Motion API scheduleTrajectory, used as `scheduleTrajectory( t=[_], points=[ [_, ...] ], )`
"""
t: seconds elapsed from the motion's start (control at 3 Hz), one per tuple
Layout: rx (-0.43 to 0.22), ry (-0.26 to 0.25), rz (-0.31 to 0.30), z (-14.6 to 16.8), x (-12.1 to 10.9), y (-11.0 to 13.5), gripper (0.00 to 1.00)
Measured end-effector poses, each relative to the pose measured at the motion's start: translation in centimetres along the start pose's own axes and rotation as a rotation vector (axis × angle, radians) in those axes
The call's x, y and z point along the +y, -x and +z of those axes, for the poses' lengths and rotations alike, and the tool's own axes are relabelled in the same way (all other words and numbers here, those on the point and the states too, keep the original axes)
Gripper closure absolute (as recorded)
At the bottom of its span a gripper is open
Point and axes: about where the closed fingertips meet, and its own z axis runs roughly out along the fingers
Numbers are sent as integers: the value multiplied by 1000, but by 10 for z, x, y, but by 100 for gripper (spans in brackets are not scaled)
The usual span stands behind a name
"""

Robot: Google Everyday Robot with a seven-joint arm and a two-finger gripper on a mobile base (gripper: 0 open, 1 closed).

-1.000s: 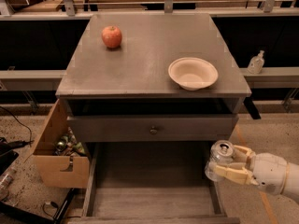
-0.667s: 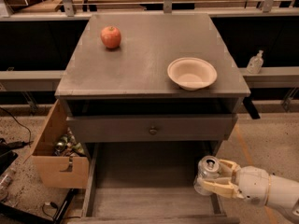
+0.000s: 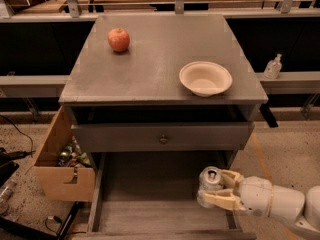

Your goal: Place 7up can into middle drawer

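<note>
Starting at nine o'clock, finding a tan cardboard box leaning against the cabinet's left side, holding a jumble of small bottles too dim to name. Moving right, noting a round red apple sitting at eleven o'clock on the flat grey wooden cabinet top. Passing below it to a grey drawer front with a small round knob, shut, at the centre. Looking under that, at six o'clock, seeing the wide shallow grey wooden middle drawer pulled out, showing its bare plank floor. Continuing right, spotting an off-white shallow bowl resting at two o'clock on the cabinet top, well apart from the apple. Reaching five o'clock, finding the cream two-finger gripper clenched around the small silvery 7up can, holding it upright over the drawer's right part, near the right wall; not telling whether the can is touching the floor. Ending at three o'clock with a clear pump bottle standing on a ledge beyond the cabinet.
</note>
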Motion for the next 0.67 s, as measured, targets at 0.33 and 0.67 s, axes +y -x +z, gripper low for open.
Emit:
scheduleTrajectory(
  t=[0.33, 0.67],
  points=[
    [-18, 31, -17, 44, 2, -15, 100],
    [-54, 83, -27, 94, 10, -33, 100]
  ],
)
